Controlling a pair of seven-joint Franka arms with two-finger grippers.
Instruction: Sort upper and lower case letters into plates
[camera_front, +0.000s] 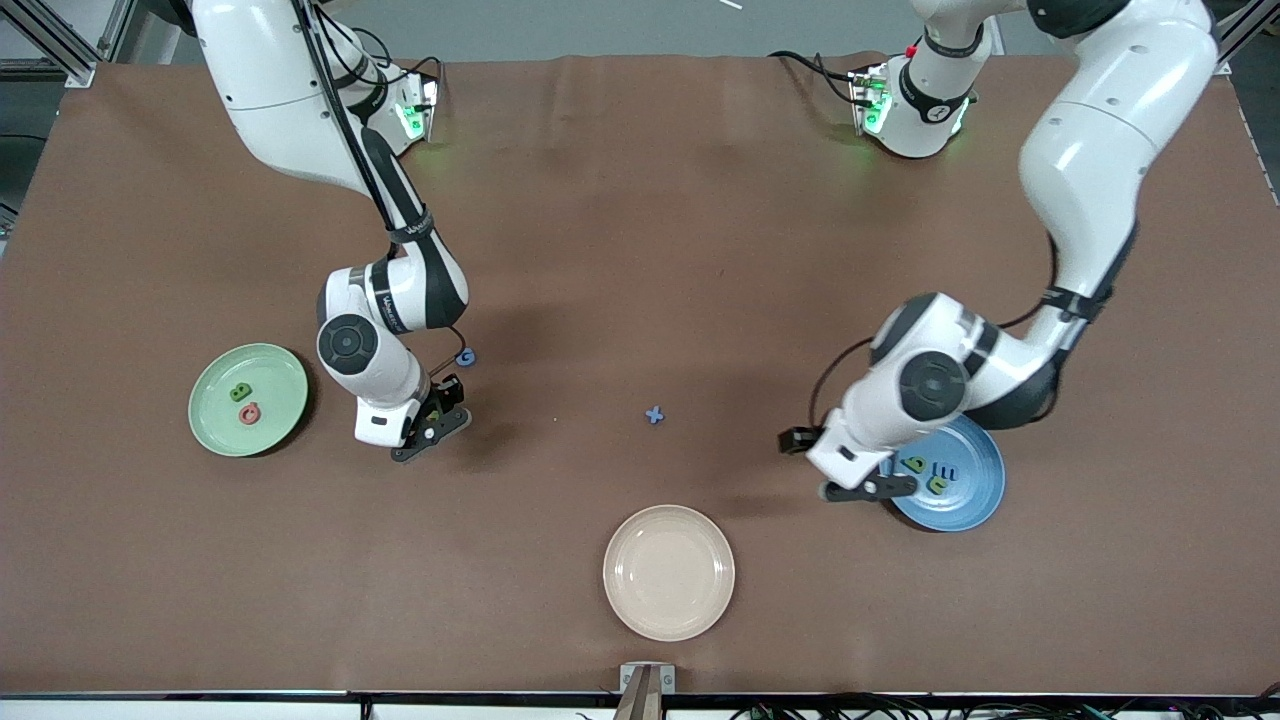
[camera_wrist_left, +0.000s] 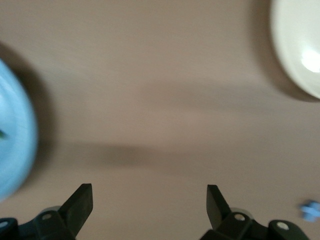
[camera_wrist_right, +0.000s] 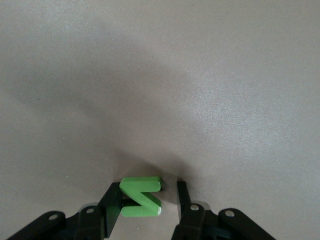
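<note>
Front view, seen from above. My right gripper (camera_front: 432, 425) sat low on the brown table (camera_front: 640, 200), left of the middle of the frame, just beside the mint green plate (camera_front: 215, 375). Its wrist view showed the fingers narrowed around a green zigzag letter (camera_wrist_right: 141, 197): one finger touched it and a gap showed at the other, so it was not yet pinched.

The letter looked light, stiff and smooth, likely to skate or tip. I judged its flat sides the best hold.

My left gripper (camera_front: 868, 488) hung spread wide and empty at the rim of the blue plate (camera_front: 965, 505). Two blue letters (camera_front: 465, 357) (camera_front: 654, 414) lay loose mid-frame. A cream plate (camera_front: 620, 571) sat bottom centre.
</note>
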